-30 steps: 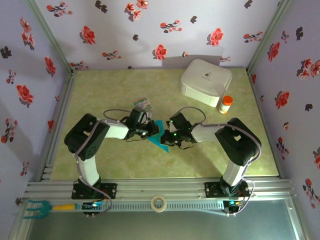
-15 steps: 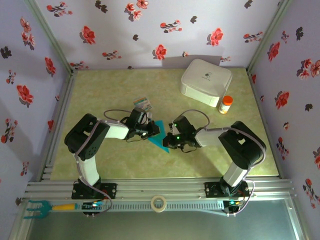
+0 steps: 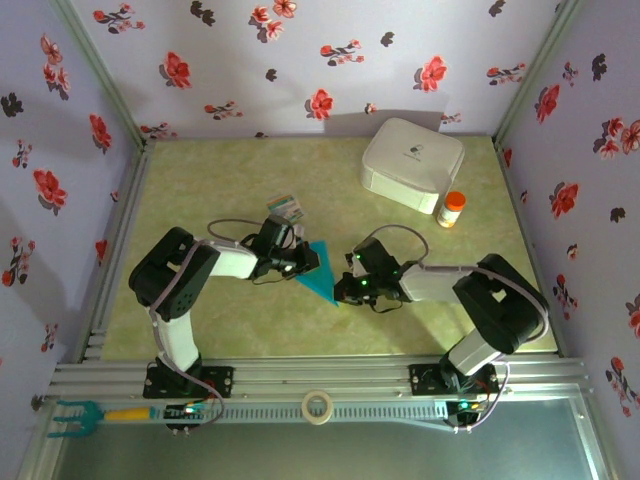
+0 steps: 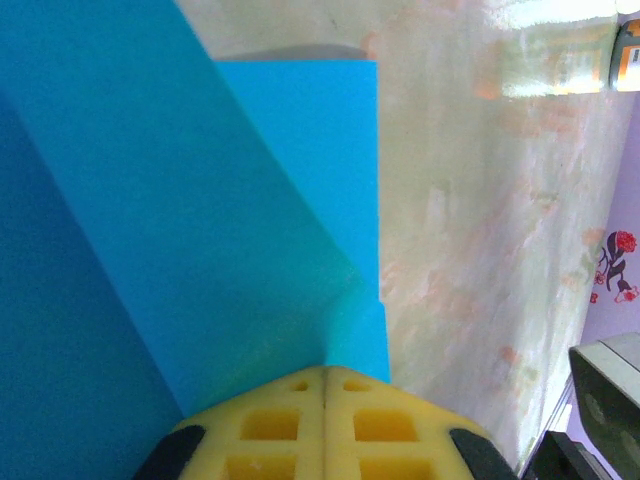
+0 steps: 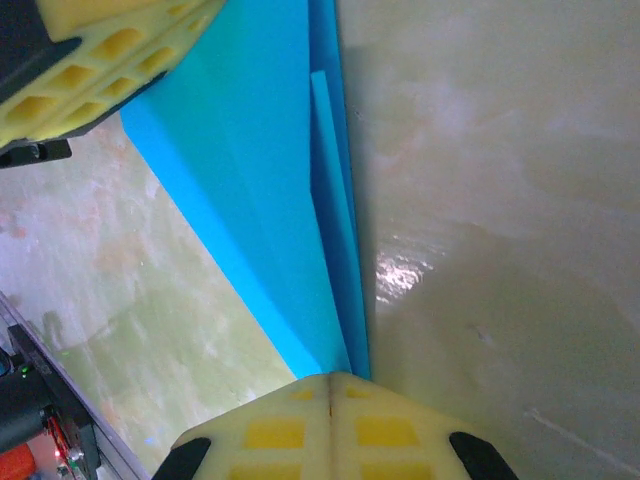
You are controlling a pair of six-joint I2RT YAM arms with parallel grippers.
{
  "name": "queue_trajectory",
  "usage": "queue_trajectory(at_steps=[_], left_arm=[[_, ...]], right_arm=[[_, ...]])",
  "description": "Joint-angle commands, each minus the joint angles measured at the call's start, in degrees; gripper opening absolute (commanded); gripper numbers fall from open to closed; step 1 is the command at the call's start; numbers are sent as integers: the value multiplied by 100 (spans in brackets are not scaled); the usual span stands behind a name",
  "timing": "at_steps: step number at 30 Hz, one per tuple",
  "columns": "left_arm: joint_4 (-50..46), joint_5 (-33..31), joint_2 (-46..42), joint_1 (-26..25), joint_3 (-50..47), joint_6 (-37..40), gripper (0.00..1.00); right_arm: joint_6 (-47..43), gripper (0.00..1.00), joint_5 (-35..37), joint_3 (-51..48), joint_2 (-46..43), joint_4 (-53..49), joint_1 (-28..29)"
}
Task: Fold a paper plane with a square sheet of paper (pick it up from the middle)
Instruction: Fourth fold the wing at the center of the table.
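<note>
Top camera high at near side, looking down on table (image 3: pixel 200 180) — both wrist cameras close over same blue paper (image 3: pixel 319 274)

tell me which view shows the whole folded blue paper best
Top external: the turquoise paper shows nearly whole, as one pointed shape. Left wrist shows overlapping folds close up; right wrist a long narrow creased edge.

white box (image 3: pixel 412 165) | orange-lidded bottle (image 3: pixel 452 209) beside it | printed card (image 3: pixel 285 208) | tape roll (image 3: pixel 318 407)
</note>
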Motion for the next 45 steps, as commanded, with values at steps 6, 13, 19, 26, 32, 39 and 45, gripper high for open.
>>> queue_trajectory(at_steps=[6, 13, 19, 26, 32, 39, 45], left_arm=[[-288, -191, 82, 30, -124, 195, 0], [-288, -172, 72, 35, -133, 189, 0], [-288, -162, 83, 30, -133, 201, 0], [-288, -167, 128, 30, -138, 207, 0], [-293, -180, 152, 56, -159, 182, 0], [-253, -182, 134, 63, -194, 170, 0], [-113, -189, 51, 18, -297, 52, 0]], right_arm=[[-16, 5, -171, 710, -135, -439, 94], [-17, 6, -22, 881, 510, -430, 219], [107, 6, 16, 358, 616, -86, 193], [404, 7, -73, -271, 321, 367, 192], [607, 7, -3, -565, 21, 486, 212], [779, 6, 230, -961, -454, 438, 253], [672, 7, 498, -452, -1105, -55, 237]])
